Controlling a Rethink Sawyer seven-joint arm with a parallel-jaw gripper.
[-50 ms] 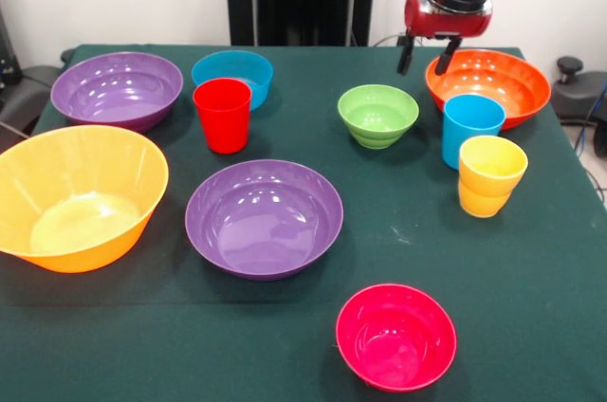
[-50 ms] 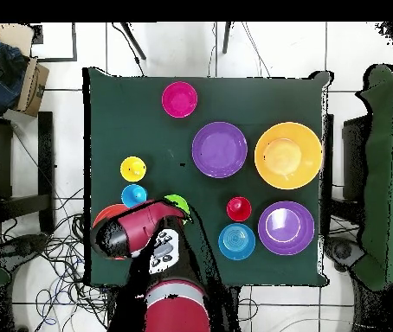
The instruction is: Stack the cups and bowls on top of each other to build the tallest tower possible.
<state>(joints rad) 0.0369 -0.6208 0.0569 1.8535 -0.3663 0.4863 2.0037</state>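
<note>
My gripper hangs open and empty above the table's far right, over the left rim of the orange bowl. The green bowl sits just left of it. In front of the orange bowl stand the light blue cup and the yellow cup, both upright. The red cup stands by the blue bowl. Two purple bowls, the yellow-orange bowl and the magenta bowl lie apart, all upright. Overhead, the arm hides most of the orange bowl.
Everything rests on a dark green tablecloth. Other green-covered tables stand off both sides of the table, and cables lie on the floor beside the robot's base. A cardboard box sits on the floor at one corner.
</note>
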